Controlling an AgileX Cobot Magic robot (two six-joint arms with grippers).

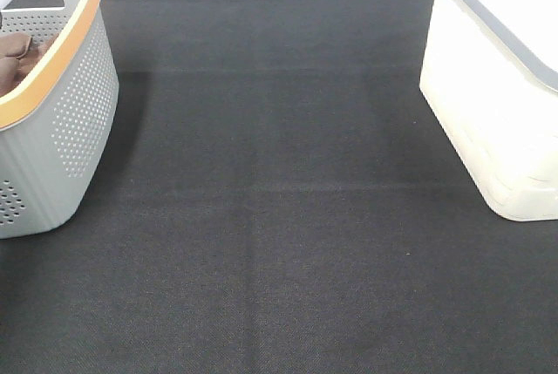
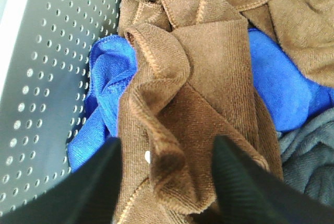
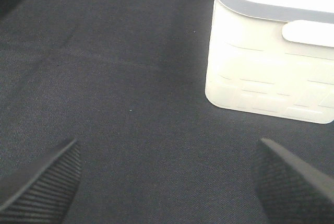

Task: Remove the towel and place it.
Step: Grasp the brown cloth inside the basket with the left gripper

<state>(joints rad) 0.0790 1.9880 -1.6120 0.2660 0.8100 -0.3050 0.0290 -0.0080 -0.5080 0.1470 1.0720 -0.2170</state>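
High view: basket (image 1: 78,104) at upper left, no towel on the tabletop (image 1: 279,217), so removal is not done. Left wrist: left fingers (image 2: 88,192) straddle a fold of the towel (image 2: 209,78) inside the basket; gripped or not, I cannot tell. Right wrist: right fingers (image 3: 42,182) wide apart, empty.

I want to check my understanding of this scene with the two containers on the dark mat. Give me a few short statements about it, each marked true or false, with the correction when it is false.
1. The reddish-brown microfibre towel lies in the grey perforated plastic basket. True.
2. The right hand grips the towel. False: it is open and empty above the black fabric mat.
3. The left hand straddles a fold of the towel. True.
4. The white plastic bin stands left of the basket in the high view. False: it stands on the right.
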